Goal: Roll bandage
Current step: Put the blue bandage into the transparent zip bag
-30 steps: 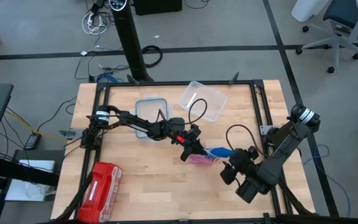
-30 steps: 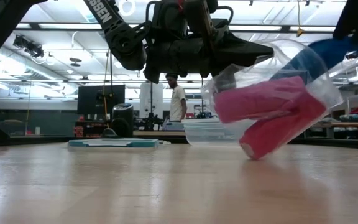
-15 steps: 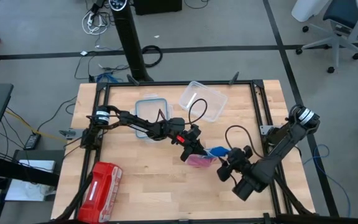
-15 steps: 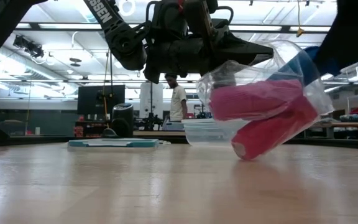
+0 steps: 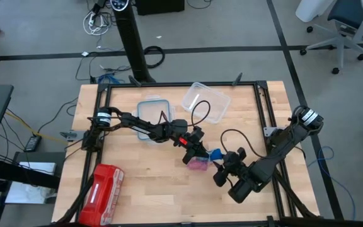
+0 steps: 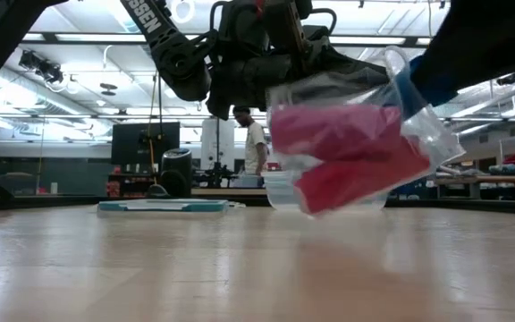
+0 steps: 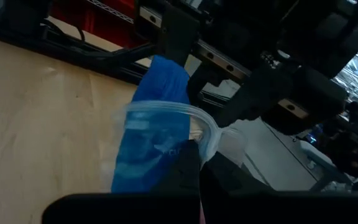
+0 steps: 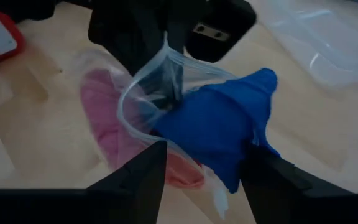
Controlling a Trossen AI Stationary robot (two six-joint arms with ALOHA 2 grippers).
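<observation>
Near the desk's middle, your left end effector [image 5: 193, 153] is clamped on a clear bag [image 8: 143, 99] holding pink rolls [image 6: 338, 156]. Your right end effector [image 8: 202, 163] stands spread around the blue bandage [image 8: 219, 127] sticking out of the bag's mouth.

white letters "SSEN" on the left arm [image 6: 155, 31]

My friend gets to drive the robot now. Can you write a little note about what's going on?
Left gripper: shut on the rim of the clear bag, holding it up off the table.
Right gripper: open, fingers either side of the blue bandage, not clamped yet.
Bandage: sticking out of the bag's mouth; pink rolls inside.
Done: bag lifted, bandage reached.
Left: grip the bandage, push it down into the bag with the pink rolls.
</observation>
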